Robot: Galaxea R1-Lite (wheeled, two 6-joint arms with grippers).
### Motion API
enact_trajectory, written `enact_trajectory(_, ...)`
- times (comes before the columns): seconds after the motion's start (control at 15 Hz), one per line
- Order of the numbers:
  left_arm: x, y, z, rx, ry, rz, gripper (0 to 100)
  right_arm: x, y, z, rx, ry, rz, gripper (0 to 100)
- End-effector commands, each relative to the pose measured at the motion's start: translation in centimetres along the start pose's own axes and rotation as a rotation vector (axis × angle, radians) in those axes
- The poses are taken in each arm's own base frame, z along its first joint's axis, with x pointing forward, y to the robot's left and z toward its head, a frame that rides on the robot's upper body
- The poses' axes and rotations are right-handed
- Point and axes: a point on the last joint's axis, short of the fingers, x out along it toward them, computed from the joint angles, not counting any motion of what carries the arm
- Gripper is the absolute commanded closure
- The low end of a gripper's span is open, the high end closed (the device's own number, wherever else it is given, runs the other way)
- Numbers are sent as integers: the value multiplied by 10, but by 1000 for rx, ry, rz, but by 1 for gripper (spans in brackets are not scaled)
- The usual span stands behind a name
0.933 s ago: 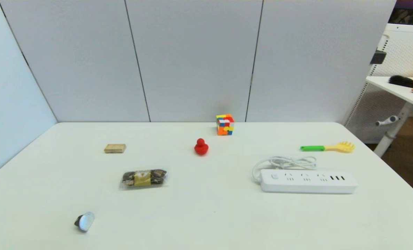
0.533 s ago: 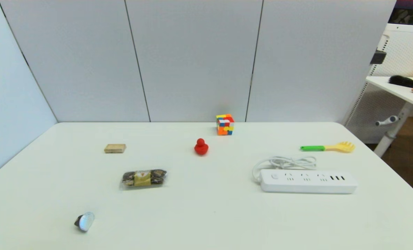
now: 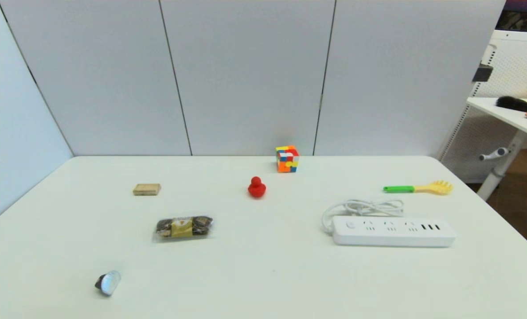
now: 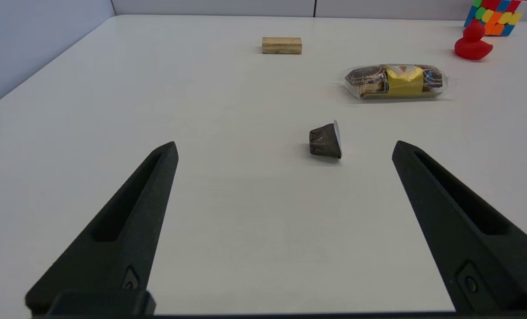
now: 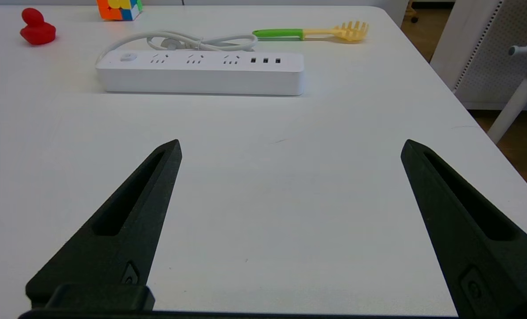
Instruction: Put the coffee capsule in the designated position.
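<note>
You have a plain white table (image 3: 272,266) in front of you, closed in by pale grey panels at the far side and on the left, with a second white desk (image 3: 509,113) off to the far right.

The coffee capsule (image 3: 107,282) lies on its side at the near left of the table, foil face turned to the right. Farther back on the left sit a clear-wrapped pack of chocolates (image 3: 184,227) and, beyond it, a small wooden block (image 3: 146,189). Near the middle stands a red duck (image 3: 256,187), with a puzzle cube (image 3: 287,158) behind it at the far edge. On the right lies a white power strip (image 3: 394,231) with its coiled cord, and beyond that a green-handled yellow pasta fork (image 3: 418,188).

Your left gripper (image 4: 284,148) hangs low over the near left of the table, fingers spread wide and holding nothing; the capsule lies just beyond the fingertips, apart from both. Your right gripper (image 5: 290,146) is spread equally wide over bare table at the near right, empty, with the power strip well ahead.

Nothing on the table has moved since the earlier head views.
</note>
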Motion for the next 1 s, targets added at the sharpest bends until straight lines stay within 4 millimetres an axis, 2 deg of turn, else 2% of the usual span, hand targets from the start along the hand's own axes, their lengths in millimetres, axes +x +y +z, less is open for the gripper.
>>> enact_trajectory(0.07,0,0,0,2,-2,1,0,0,0,0,-1,2,0,0)
enact_trajectory(0.2,0,0,0,0,4,0,0,0,0,0,-1,2,0,0)
enact_trajectory(0.33,3,0,6,9,108,-5,0,0,0,0,-1,0,0,0)
enact_trajectory(0.6,12,-1,46,135,363,-88,0,0,0,0,-1,0,0,0)
enact_trajectory(0.93,60,-1,107,305,590,-230,0,0,0,0,-1,0,0,0)
enact_trajectory(1.0,70,-1,114,320,658,-255,0,0,0,0,-1,2,0,0)
